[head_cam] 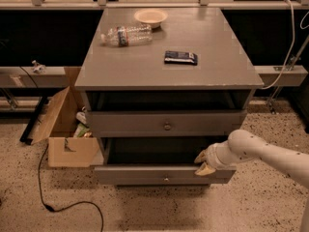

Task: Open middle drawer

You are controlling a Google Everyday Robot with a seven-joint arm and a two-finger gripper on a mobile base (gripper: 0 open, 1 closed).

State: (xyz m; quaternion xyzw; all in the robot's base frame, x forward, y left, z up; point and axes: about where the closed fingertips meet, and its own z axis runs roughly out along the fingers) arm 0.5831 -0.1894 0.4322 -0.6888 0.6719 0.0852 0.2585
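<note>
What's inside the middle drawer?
The middle drawer shows only a dark interior; no contents are visible. Its back part is covered by the top drawer above. The pincer is at its front right corner.

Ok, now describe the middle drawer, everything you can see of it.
The middle drawer looks like gray-painted wood, with a wide flat front and one small round metal knob at its centre. It stands open, its front well forward of the top drawer above, and its inside is dark. The gripper sits at the right end of the front's upper edge, against it.
</note>
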